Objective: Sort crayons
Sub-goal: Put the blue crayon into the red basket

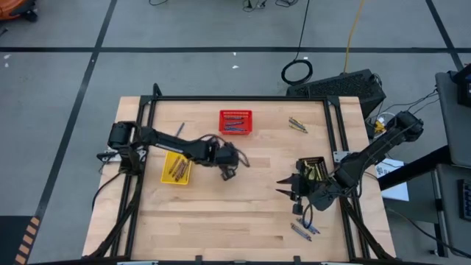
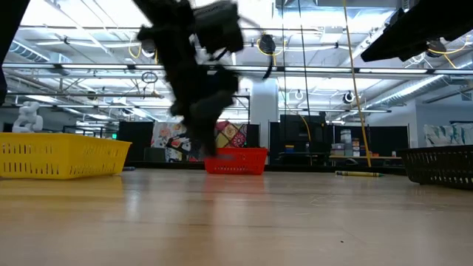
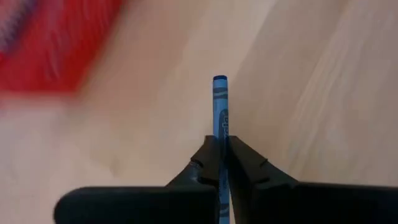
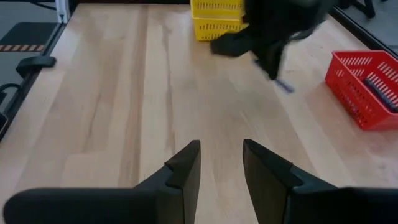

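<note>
the right gripper (image 4: pixel 221 163) waits high over the desk (image 1: pixel 243 213) beside the black basket (image 1: pixel 312 170), its jaws spread with nothing between them. further, at the middle of the desk, the left gripper (image 3: pixel 220 160) pinches a blue crayon (image 3: pixel 220 106) above the wood, between the yellow basket (image 1: pixel 176 168) and the red basket (image 1: pixel 235 122).

Robotics lab: open hall behind left gripper (image 2: pixel 209 140), ceiling trusses (image 2: pixel 89 74), hanging cables (image 2: pixel 347 89), taped floor (image 1: pixel 66 88).
</note>
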